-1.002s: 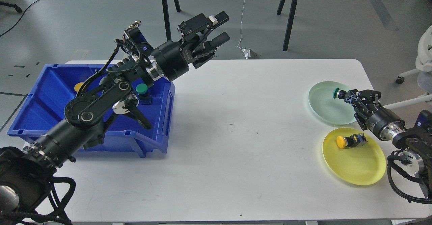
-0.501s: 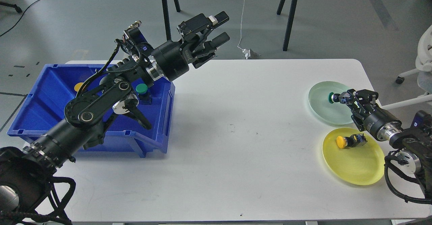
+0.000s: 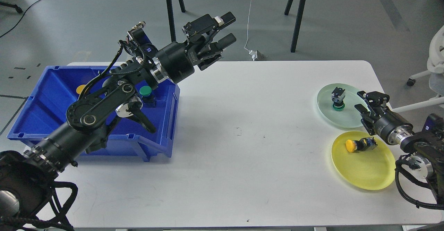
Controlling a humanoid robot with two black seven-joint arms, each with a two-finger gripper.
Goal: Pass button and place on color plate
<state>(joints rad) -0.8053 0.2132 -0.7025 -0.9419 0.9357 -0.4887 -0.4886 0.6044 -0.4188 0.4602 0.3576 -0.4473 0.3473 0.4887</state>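
Observation:
A green button (image 3: 338, 100) stands cap down on the pale green plate (image 3: 347, 118) at the right. My right gripper (image 3: 364, 101) is open and empty, just right of that button and apart from it. A yellow button (image 3: 360, 145) lies on its side on the yellow plate (image 3: 367, 170). Another green button (image 3: 146, 93) sits in the blue bin (image 3: 48, 99) at the left, and a yellow cap (image 3: 80, 88) shows behind my arm. My left gripper (image 3: 228, 28) is open and empty, raised over the table's far edge.
The blue bin stands on the white table (image 3: 242, 147) at the left, with my left arm crossing over it. Black stand legs (image 3: 298, 16) and a white cable lie on the floor beyond the table. A white chair (image 3: 433, 61) is at the far right.
My right gripper opened and let go of the green button, which now stands on the green plate. The gripper had first moved a little to the left. The left arm has not moved.

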